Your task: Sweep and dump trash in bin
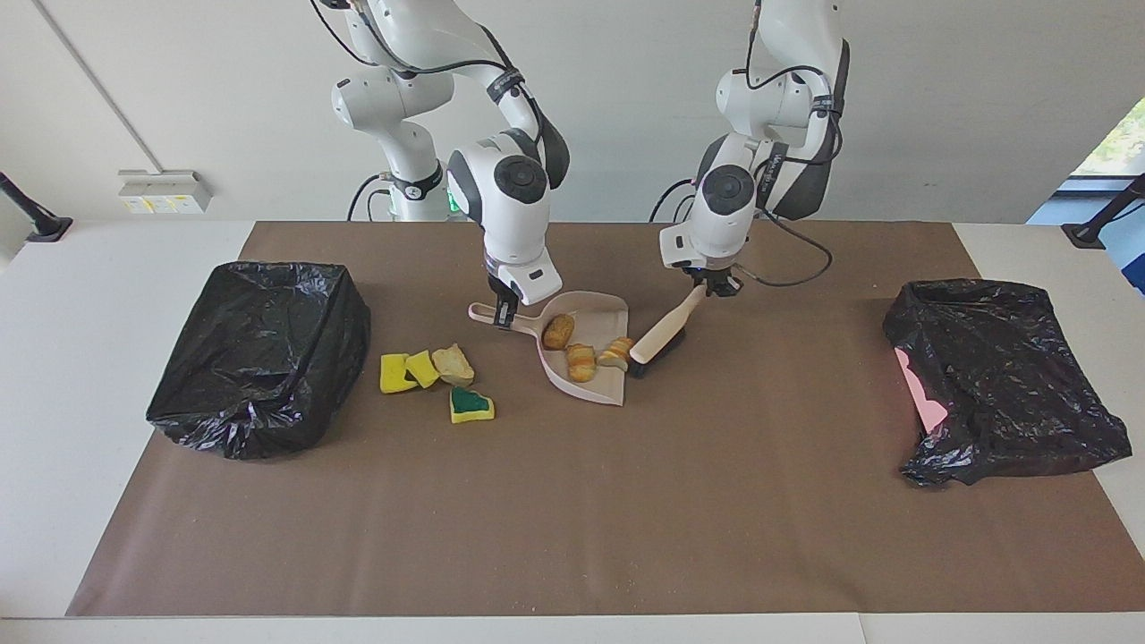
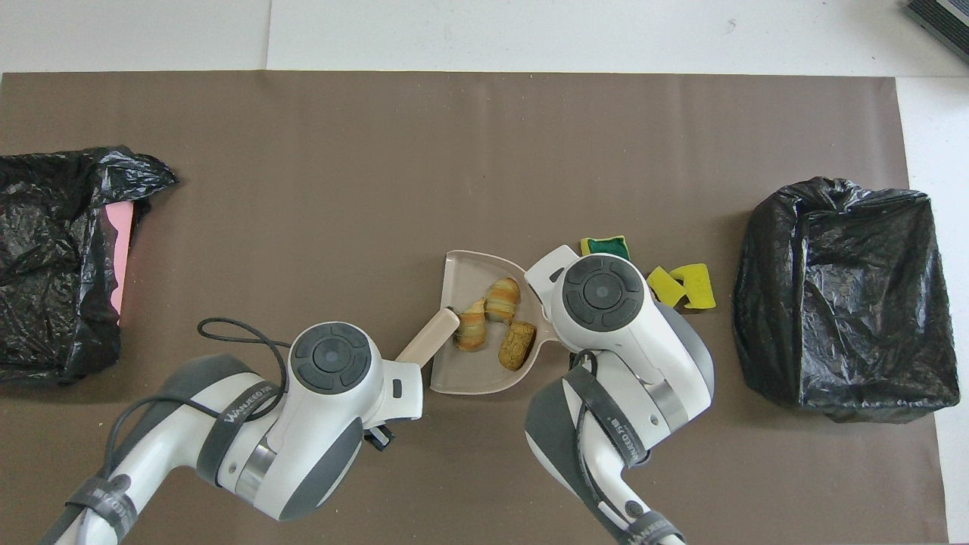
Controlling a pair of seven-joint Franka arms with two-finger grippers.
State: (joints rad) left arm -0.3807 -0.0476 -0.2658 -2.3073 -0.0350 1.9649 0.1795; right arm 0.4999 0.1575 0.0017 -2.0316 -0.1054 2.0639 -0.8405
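Left gripper (image 1: 716, 286): you have it clamped on the upper end of the brush (image 1: 664, 329), whose handle slants down to bristles resting at the dustpan's open lip.
Right gripper (image 1: 504, 311): pinched shut on the dustpan's handle, holding the dustpan (image 1: 606, 324) flat on the brown mat (image 1: 572, 519), mouth turned toward the left arm's end of the table.
Pastries: three croissant-like pieces lie in the pan, a darker one (image 1: 558, 331) deepest, a striped one (image 1: 580, 361) in the middle, and a third (image 1: 615, 352) just inside the lip, touching the brush head.
Still on the mat: two yellow sponge chunks (image 1: 405, 370), a beige bread chunk (image 1: 453, 363) and a green-topped sponge (image 1: 470, 405), clustered between the dustpan and the bin at the right arm's end.
Bins: a black-bagged bin (image 1: 264, 353) at the right arm's end, and another black bag (image 1: 1002, 376) with a pink edge showing at the left arm's end.
Progress: you look roughly halfway through sweeping; the pastries are gathered, the sponge and bread cluster is untouched.
Left to do: nothing has been tipped into a bin as far as you can see; the rest needs sweeping in, then the pan carrying and dumping.
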